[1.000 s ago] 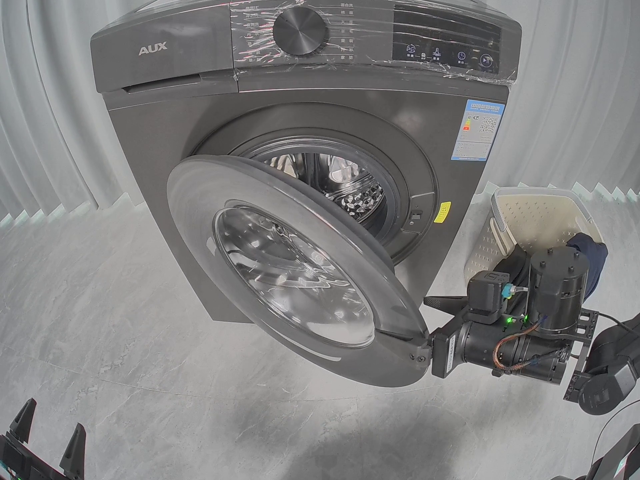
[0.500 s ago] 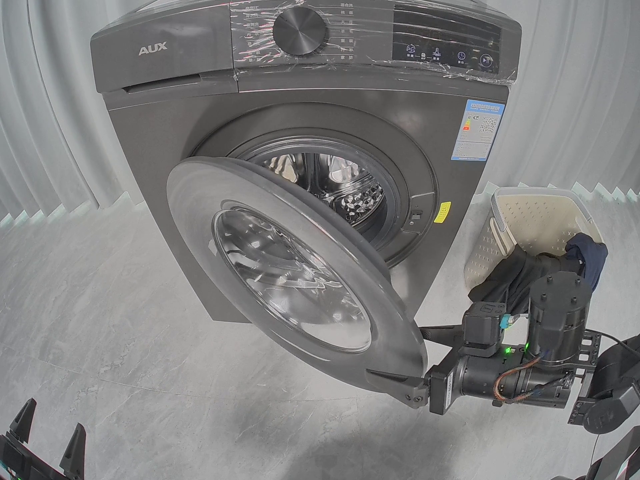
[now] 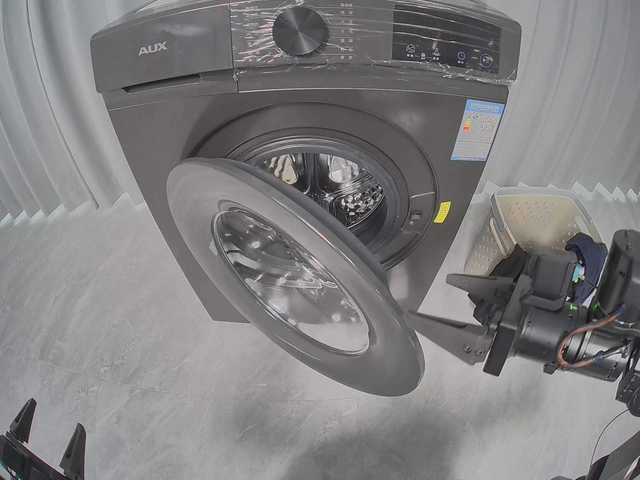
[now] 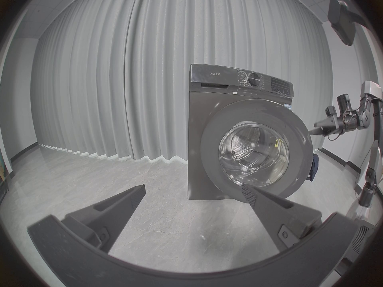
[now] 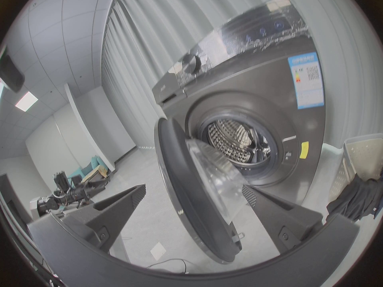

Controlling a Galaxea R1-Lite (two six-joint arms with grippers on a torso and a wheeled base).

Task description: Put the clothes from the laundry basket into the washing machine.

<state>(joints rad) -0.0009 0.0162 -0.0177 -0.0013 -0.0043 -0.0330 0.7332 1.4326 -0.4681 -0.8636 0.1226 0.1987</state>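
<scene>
The left gripper [image 4: 192, 190] hangs low at the robot's far left, above the pale marbled floor [image 3: 100, 315]; its two fingers stand wide apart and hold nothing; it is well apart from the washing machine [image 3: 167, 121] and from the clothes [image 3: 587, 248].

The grey washing machine stands on the floor in front of a white curtain [image 3: 40, 101]; its round door [image 3: 293, 275], hinged on the left, is swung far out; the steel drum [image 3: 333, 181] shows through the opening behind it.

The right gripper [image 3: 430, 298] sits just right of the door's free edge, pointing leftward at it; its fingers are spread wide with nothing between them; the lower fingertip comes right up to the door's rim, and whether it touches cannot be told.

The cream laundry basket [image 3: 533, 215] stands on the floor just right of the machine, behind the right gripper; the dark clothes lie in it at its nearer side; in the right wrist view they drape over its rim; they are close behind that gripper's wrist and outside its grasp.
</scene>
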